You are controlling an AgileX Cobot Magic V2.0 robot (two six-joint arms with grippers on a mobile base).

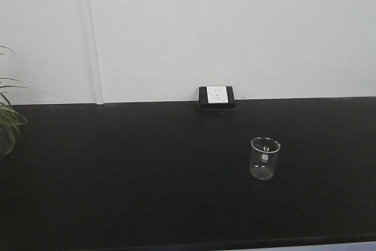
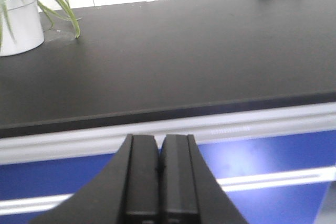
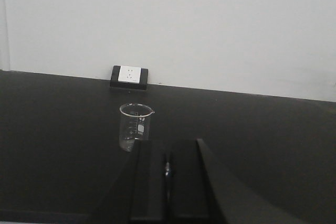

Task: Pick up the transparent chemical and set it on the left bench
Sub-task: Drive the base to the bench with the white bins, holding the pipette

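White wall (image 1: 235, 27) runs behind the long black worktop (image 1: 117, 174), with a wall socket (image 1: 217, 96) at the far edge, a clear glass beaker (image 1: 264, 159) standing upright to the right and nearer to us, and a green plant (image 1: 10, 117) in a white pot (image 2: 20, 24) far to the left. Our left gripper (image 2: 159, 139) hangs just in front of the worktop's near edge and our right gripper (image 3: 168, 144) sits well short of the beaker, on its near side, both with fingers pressed close and only a thin slit between. We cannot tell where the clear dropper is.
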